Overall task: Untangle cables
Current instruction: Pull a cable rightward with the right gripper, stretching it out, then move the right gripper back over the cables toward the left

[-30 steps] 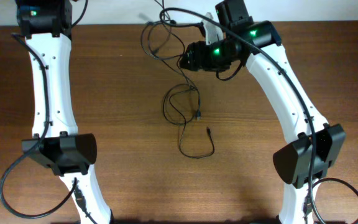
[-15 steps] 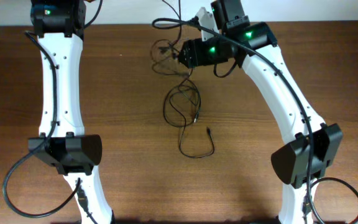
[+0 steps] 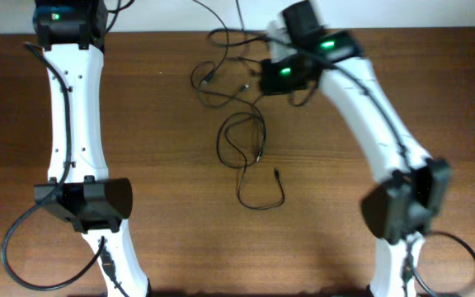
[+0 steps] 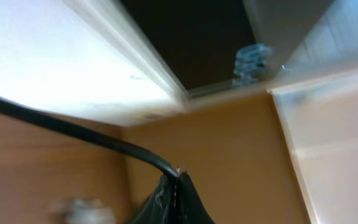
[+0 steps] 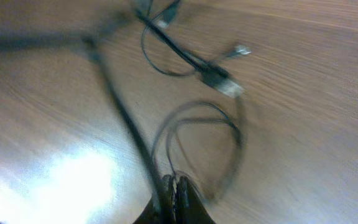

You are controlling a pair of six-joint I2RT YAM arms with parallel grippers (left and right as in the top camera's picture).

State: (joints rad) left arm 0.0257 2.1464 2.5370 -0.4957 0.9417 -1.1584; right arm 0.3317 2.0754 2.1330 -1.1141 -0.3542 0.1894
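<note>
Wooden bench (image 3: pixel 163 165) is strewn with light, limp cables (image 5: pixel 179 50); strands are pinched in the closed left gripper (image 4: pixel 173 182) and right gripper (image 5: pixel 174 188); plugs (image 5: pixel 229 88) are judged firmer holds.

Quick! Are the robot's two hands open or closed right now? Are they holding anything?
Left gripper: closed, pinching a black cable.
Right gripper: closed, pinching a cable strand well above the table.

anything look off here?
Left fingers pinch a taut cable up high: that wrist camera sees part of the table and things beyond it. Other cables lie loose mid-table.
</note>
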